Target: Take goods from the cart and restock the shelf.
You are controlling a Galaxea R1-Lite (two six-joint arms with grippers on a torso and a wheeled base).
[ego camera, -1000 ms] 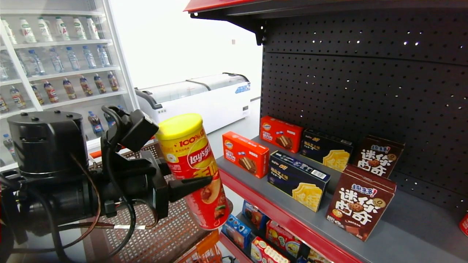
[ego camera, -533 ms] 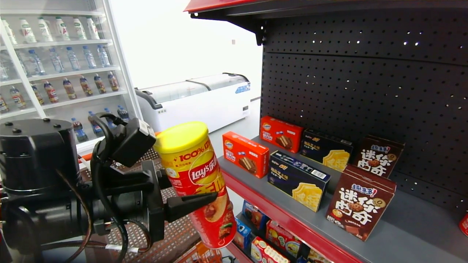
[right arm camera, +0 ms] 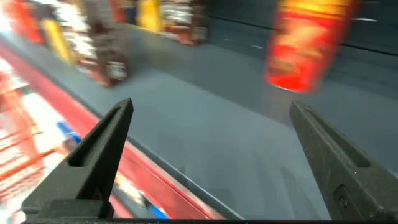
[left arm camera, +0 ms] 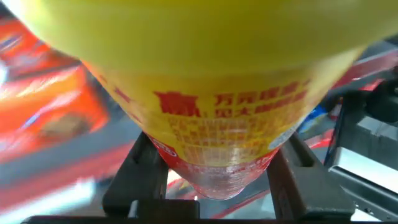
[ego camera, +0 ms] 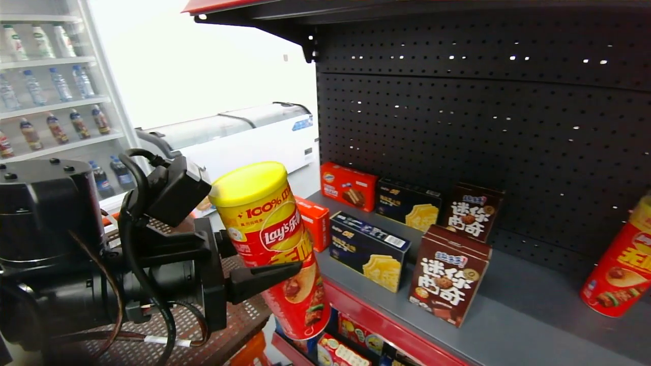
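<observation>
Off grey shelf deck's [ego camera: 519, 315] left end, clamping tilted chip canister [ego camera: 274, 244] in left gripper [ego camera: 259, 254], right gripper [right arm camera: 211, 109] spread empty; probably needing righting, then carrying to bare deck beside shelved canister [ego camera: 618, 264].

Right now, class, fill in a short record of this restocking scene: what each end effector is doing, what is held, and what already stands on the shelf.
Left arm: left end effector shut on chip canister, slightly tilted, off the shelf near its left end
Right arm: right end effector open, empty, over the grey shelf board
Boxes on shelf: red boxes, dark blue boxes, brown boxes, in two rows
Also on shelf: second chip canister, right of the boxes
Held canister placed: not yet
</observation>
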